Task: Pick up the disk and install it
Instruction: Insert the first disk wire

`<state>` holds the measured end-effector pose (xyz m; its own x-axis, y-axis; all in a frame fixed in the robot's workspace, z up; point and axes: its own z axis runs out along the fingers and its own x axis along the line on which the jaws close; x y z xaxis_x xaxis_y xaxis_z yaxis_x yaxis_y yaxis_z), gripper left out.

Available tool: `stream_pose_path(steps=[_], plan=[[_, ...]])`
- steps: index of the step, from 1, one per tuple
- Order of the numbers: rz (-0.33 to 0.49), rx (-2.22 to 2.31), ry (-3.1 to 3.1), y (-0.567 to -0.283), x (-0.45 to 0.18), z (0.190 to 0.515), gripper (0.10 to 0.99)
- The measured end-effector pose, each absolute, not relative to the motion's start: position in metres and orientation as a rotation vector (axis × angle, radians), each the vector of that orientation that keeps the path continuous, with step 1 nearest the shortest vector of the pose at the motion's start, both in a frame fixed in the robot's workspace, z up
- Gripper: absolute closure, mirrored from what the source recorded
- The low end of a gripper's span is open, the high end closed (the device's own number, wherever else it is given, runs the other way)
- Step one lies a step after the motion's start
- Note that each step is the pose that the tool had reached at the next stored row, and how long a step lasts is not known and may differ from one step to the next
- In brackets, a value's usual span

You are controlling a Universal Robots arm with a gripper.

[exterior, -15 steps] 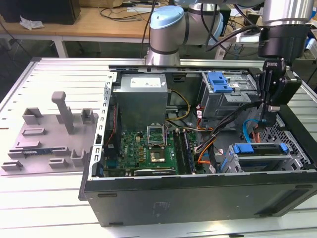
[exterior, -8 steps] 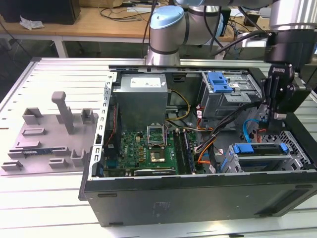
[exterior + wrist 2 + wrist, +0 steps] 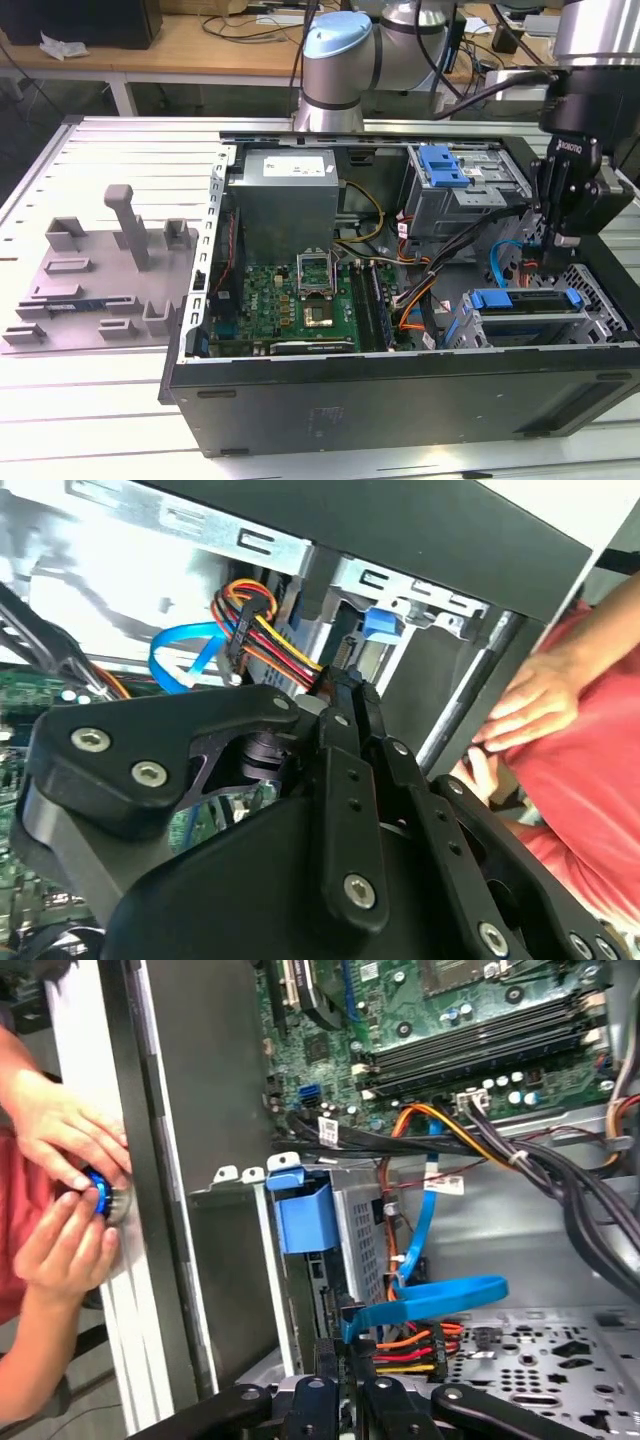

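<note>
The disk, silver-grey in a blue plastic frame, lies flat in the lower drive bay at the front corner of the open computer case, on the exterior view's right. My gripper hangs just above and behind the disk, pointing down into the case. In both wrist views its black fingers are closed on a black power connector. The fingertips sit right beside a blue data cable and a bundle of red, yellow and orange power wires by the bay.
A person in red stands at the case's outer side, hands on a small blue round part. The motherboard, power supply box and upper bay with blue latch crowd the case. A grey fixture tray lies on the exterior view's left.
</note>
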<state>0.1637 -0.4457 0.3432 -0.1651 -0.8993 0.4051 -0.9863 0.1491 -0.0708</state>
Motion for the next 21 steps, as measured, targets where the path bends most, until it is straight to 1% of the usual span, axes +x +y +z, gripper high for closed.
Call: stream_pose_path(steps=[13, 21], plan=[[0.333, 1.909, -2.239, -0.461, 0.163, 0.354, 0.922], [0.295, 1.935, -2.255, -0.477, 0.161, 0.354, 0.922]])
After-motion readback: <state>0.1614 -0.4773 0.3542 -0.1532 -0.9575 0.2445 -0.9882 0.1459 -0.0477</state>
